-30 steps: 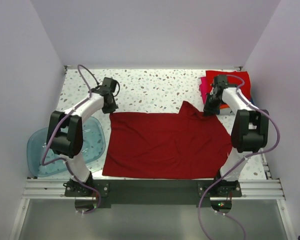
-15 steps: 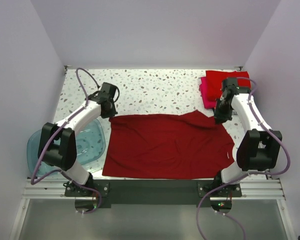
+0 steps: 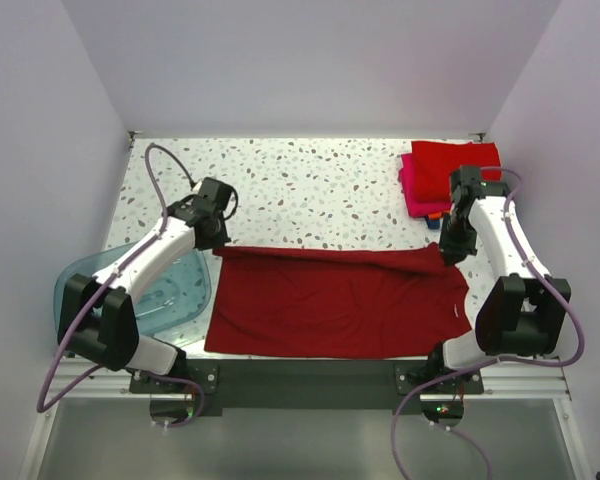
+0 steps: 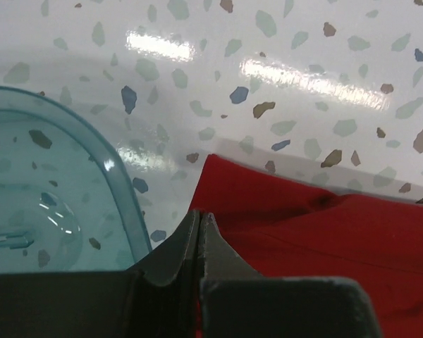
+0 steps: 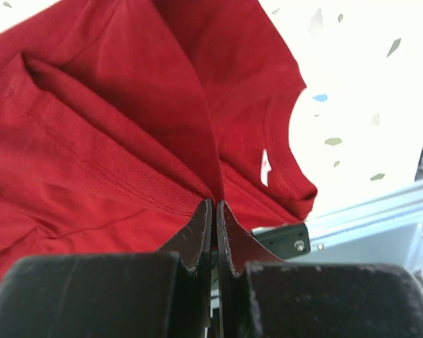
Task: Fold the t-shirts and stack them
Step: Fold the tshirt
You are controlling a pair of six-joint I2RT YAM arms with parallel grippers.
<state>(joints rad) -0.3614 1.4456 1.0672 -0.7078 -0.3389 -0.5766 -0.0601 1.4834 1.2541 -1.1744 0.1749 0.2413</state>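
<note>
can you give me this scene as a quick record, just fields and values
work item: dark red t-shirt, spread across the near part of the table
fold state: far edge doubled over toward the near side
left gripper: shut on the shirt's far left corner
right gripper: shut on the shirt's far right edge
stack: folded shirts at far right, bright red on top
blue tub: left of the shirt

A plain dark red t-shirt [image 3: 335, 300] was shown, a small white label [image 5: 265, 166] set inside its collar. The table [image 3: 310, 180] was patterned white with grey, brown and blue flecks. The tub [image 3: 175, 285] was tinted translucent blue. A bright red shirt [image 3: 455, 160] and a magenta shirt [image 3: 410, 188] were seen. The left arm [image 3: 160, 250] and right arm [image 3: 500, 225] were coloured white and black.
</note>
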